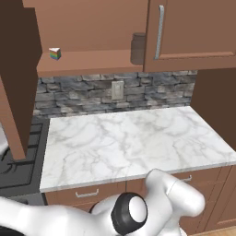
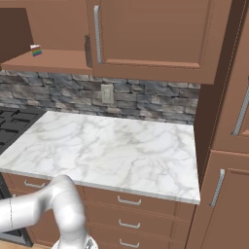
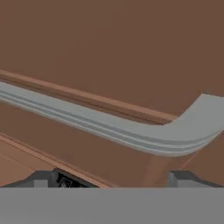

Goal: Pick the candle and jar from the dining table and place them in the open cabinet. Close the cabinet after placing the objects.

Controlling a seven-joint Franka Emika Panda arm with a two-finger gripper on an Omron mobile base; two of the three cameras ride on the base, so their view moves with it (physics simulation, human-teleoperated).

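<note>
The cabinet (image 1: 87, 62) hangs above the counter with its left door (image 1: 18, 78) swung open and its right door (image 2: 151, 34) shut. The grey jar (image 1: 137, 48) stands on the wooden shelf at its right end, half hidden by the shut door's edge; a sliver of the jar (image 2: 88, 51) shows in the right base view. The dining table is out of view. In the hand view my gripper (image 3: 113, 181) is open, fingertips (image 3: 41, 179) wide apart, close in front of a brown wooden panel with a silver bar handle (image 3: 131, 133) running across it.
The candle, a small rainbow-striped wedge (image 1: 55, 53), sits at the shelf's left end. Below lie a marble counter (image 1: 133, 138) with brown drawers (image 2: 129, 200), a stone backsplash with an outlet (image 1: 117, 90), and a black stove (image 1: 16, 161) at the left. A tall brown cabinet (image 2: 228, 146) stands at the right.
</note>
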